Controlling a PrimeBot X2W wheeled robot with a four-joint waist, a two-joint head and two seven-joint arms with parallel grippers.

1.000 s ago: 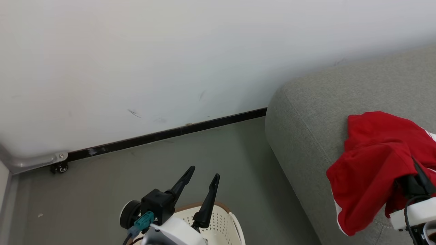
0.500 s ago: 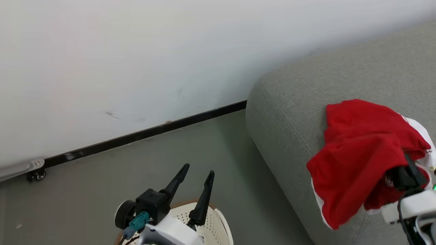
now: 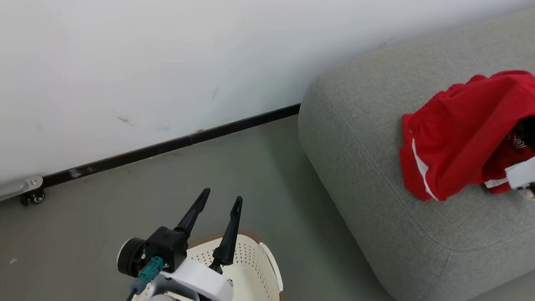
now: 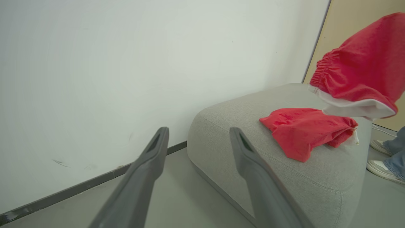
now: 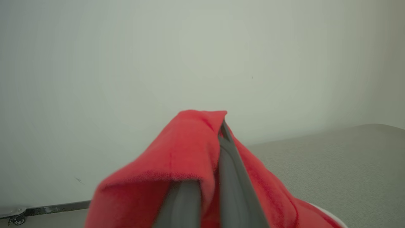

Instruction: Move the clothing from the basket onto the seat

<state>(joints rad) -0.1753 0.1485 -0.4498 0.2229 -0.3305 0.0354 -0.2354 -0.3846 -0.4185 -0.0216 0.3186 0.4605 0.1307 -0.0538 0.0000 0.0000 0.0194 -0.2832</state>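
Note:
A red piece of clothing [image 3: 455,133] with white stripes hangs over the grey seat [image 3: 355,138], draped over my right gripper [image 5: 220,134], which is shut on it; the fabric [image 5: 186,152] hides one finger. In the left wrist view this held garment [image 4: 360,60] hangs above a second red garment [image 4: 303,126] lying on the seat [image 4: 240,117]. My left gripper [image 3: 221,198] stands open and empty over the cream basket [image 3: 255,267] at the lower left. What shows of the basket's inside past the arm looks empty.
A white wall with a black skirting [image 3: 167,146] runs behind the grey floor [image 3: 271,167]. A small caster [image 3: 33,196] sits at the wall's foot on the left. A person's shoes and jeans [image 4: 387,158] show beyond the seat's far end.
The head camera has turned, shifting the picture left. My right gripper has carried the red garment up and farther in over the seat, away from its front edge. The left gripper stays open.

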